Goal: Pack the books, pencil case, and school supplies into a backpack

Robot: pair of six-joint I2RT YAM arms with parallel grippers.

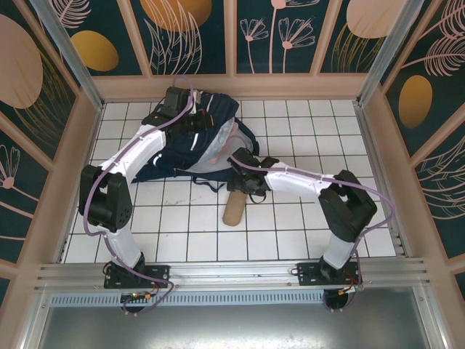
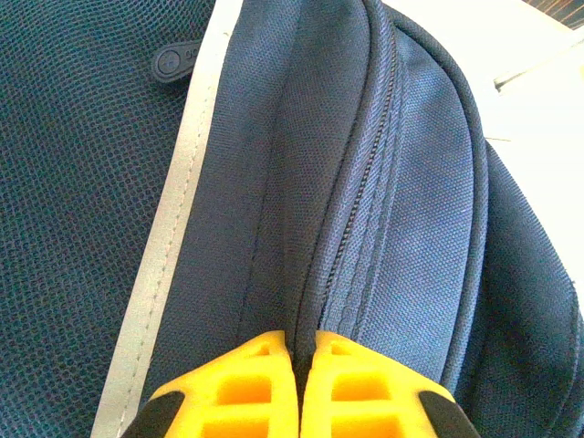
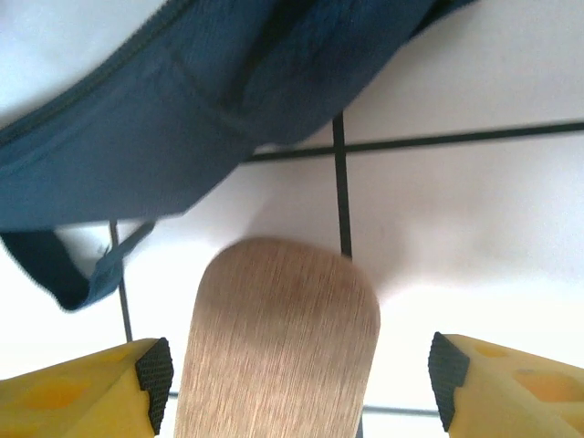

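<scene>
With bare tiles open toward the near and right edges of the white tiled surface [image 1: 290, 233], the large navy-blue fabric backpack [image 1: 211, 138] lay far-centre, the left claw [image 2: 298, 351] clenched shut at its zipper seam, while the right claw [image 3: 301, 374] hung released astride the tan oblong pouch [image 3: 278, 338] just beside the backpack.

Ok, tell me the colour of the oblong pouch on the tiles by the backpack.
The pouch is plain tan; clearest in the right wrist view.
</scene>
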